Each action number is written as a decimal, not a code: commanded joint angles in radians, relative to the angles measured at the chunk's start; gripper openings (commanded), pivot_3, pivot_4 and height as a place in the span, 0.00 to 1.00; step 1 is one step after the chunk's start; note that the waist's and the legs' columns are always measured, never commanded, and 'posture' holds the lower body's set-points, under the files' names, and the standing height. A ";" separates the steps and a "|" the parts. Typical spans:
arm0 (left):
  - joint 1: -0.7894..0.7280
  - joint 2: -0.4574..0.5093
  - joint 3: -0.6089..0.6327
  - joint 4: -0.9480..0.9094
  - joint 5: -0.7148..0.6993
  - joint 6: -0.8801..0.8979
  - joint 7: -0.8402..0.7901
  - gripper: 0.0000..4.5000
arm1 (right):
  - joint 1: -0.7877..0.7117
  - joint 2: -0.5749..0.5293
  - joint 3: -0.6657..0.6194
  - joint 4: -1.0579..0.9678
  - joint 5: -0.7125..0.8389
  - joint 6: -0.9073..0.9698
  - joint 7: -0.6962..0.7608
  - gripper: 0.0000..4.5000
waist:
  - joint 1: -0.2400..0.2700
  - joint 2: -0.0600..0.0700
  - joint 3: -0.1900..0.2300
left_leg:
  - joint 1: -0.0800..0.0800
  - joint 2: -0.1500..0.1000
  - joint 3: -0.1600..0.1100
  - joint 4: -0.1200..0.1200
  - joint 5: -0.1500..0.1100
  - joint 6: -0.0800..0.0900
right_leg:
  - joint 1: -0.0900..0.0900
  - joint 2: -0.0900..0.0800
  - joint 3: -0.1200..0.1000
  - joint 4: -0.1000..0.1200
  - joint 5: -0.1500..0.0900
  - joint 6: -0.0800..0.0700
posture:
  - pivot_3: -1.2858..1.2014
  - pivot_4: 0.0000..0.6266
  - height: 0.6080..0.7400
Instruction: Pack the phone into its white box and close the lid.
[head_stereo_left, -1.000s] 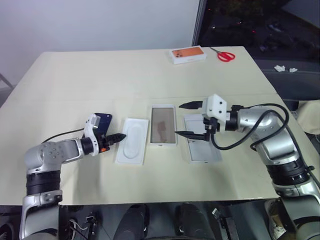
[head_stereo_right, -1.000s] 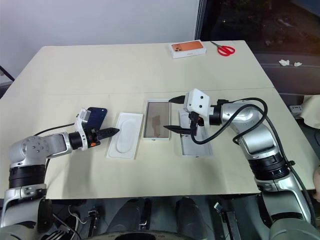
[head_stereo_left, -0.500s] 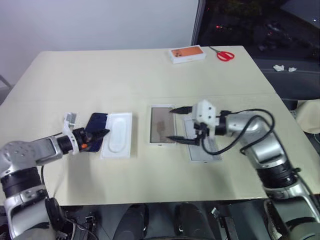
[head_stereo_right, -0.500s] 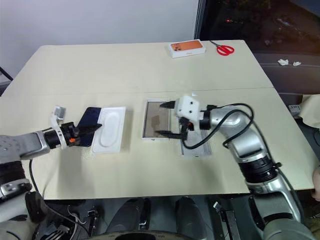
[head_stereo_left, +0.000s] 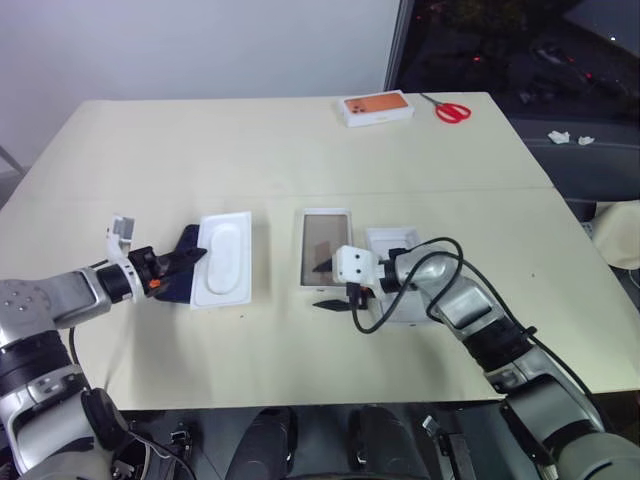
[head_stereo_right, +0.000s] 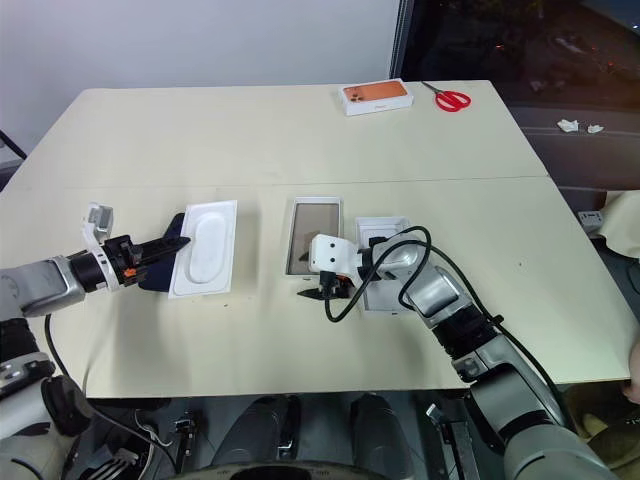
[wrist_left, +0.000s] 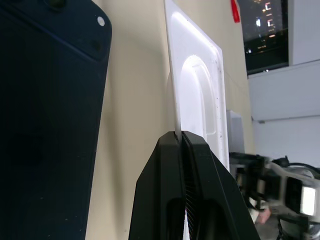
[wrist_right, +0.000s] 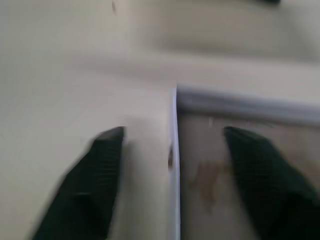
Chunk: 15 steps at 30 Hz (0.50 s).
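Beige rectangular worktop carries everything. White cardboard tray, the white box, lies open near the middle with its long axis running away from the robot, and its floor looks brownish. Just to its right lies the white cardboard lid, plain inside up and parallel to it, partly hidden by the right arm. A white moulded insert with an oval recess is held up off the worktop further left, its long axis much the same way. The dark navy glossy phone lies flat just beside the insert's left edge, well apart from the white box, its length roughly parallel to the insert.

The left gripper is pinched tight on the insert's thin left edge. The right gripper is parted and holds nothing, straddling the white box's near edge with one finger over the worktop.
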 joint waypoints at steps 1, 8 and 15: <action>-0.001 0.009 0.041 -0.043 -0.021 0.000 0.007 0.00 | -0.032 0.021 -0.017 -0.017 0.011 -0.014 0.019 0.26 | -0.002 0.000 0.000 | 0.000 0.000 0.000 0.000 0.000 0.000 | 0.000 0.000 0.000 0.000 0.000 0.000 | 0.52 0.24 1.00; -0.004 -0.016 0.062 -0.101 -0.039 -0.033 0.017 0.00 | -0.020 0.055 -0.037 -0.067 0.063 0.061 0.051 0.01 | -0.002 0.000 0.000 | 0.000 0.000 0.000 0.000 0.000 0.000 | 0.000 0.000 0.000 0.000 0.000 0.000 | 0.52 0.24 1.00; -0.088 -0.040 0.109 -0.071 -0.060 0.029 0.064 0.00 | 0.010 0.096 -0.039 -0.158 0.083 0.154 0.015 0.01 | 0.000 -0.001 0.000 | 0.000 0.000 0.000 0.000 0.000 0.000 | 0.000 0.000 0.000 0.000 0.000 0.000 | 0.52 0.24 1.00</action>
